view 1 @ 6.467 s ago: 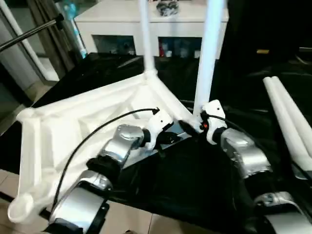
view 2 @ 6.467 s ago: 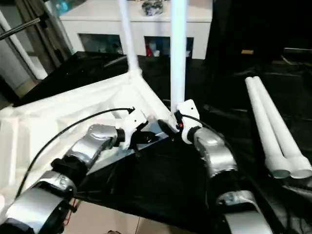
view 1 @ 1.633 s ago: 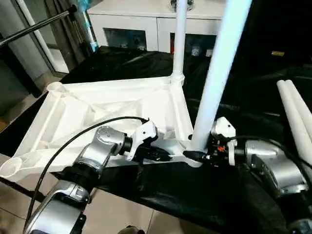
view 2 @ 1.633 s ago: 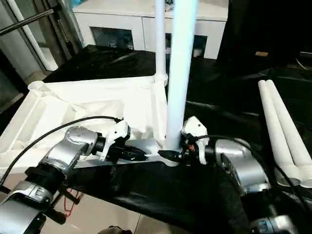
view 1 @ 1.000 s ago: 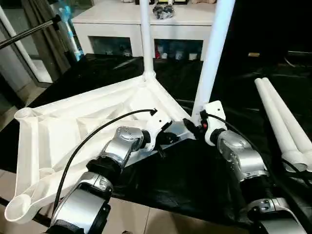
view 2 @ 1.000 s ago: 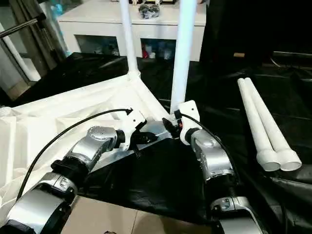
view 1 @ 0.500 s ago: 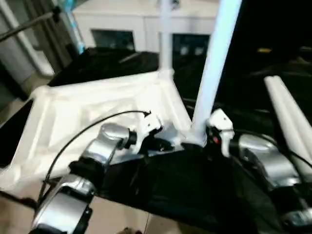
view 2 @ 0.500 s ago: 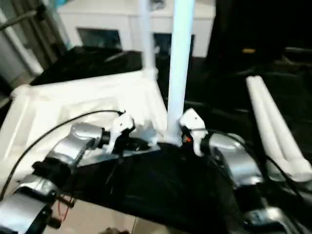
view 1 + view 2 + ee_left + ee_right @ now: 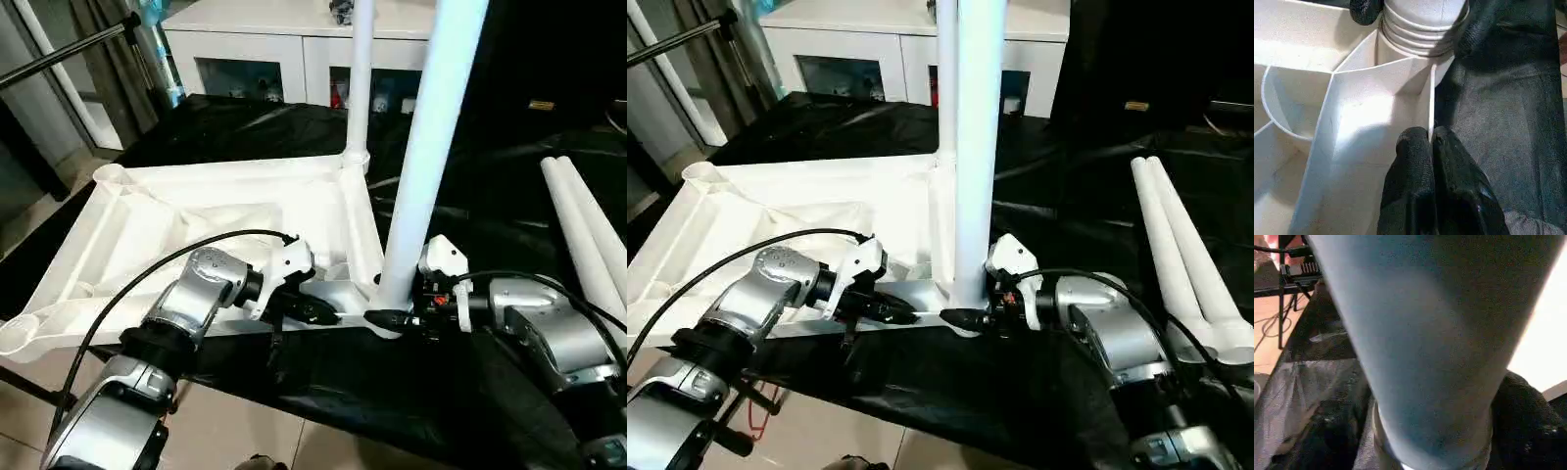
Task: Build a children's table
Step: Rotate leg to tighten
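The children's table's white tabletop point(image 9: 196, 211) lies upside down on a black cloth, ribs upward. Two white legs stand upright in its corner sockets: a far leg point(image 9: 360, 78) and a near leg point(image 9: 431, 147). My left gripper point(image 9: 328, 315) is shut on the thin near rim wall point(image 9: 1427, 93) of the tabletop, just beside the near corner socket. My right gripper point(image 9: 392, 316) is shut on the ribbed base point(image 9: 1420, 19) of the near leg, one black finger point(image 9: 1474, 29) on each side of it. In the right wrist view the leg point(image 9: 1425, 342) rises close between the fingers point(image 9: 1528, 431).
Two loose white legs point(image 9: 588, 235) lie side by side on the cloth at the right. A white cabinet point(image 9: 284, 44) with glass doors stands behind the table. A slanted metal bar point(image 9: 69, 54) crosses the far left. The table's front edge is just below my forearms.
The head camera has barely moved, but the tabletop has shifted. Both grippers keep their places at the near corner of the tabletop, and the near leg still stands in its socket.
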